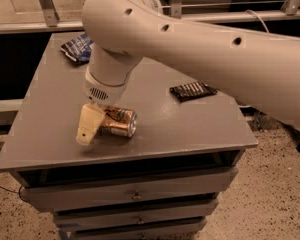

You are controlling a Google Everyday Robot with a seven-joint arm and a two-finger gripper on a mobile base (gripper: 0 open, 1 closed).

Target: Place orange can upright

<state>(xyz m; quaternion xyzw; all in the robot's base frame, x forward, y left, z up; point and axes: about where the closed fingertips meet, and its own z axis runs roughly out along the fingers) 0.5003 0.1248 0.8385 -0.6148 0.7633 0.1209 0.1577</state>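
Observation:
The orange can (pixel 121 122) lies on its side on the grey cabinet top (pixel 200 129), near the front edge and left of centre, with its silver end facing right. My gripper (pixel 89 128) hangs down from the big white arm (pixel 190 39) and sits low at the can's left end. It covers that end from the near side. The far side of the can behind the gripper is hidden.
A blue crinkled chip bag (pixel 76 49) lies at the back left of the top, partly behind the arm. A flat black snack bar wrapper (pixel 192 90) lies to the right of centre. Drawers (pixel 135 194) are below the front edge. The floor drops away on the right.

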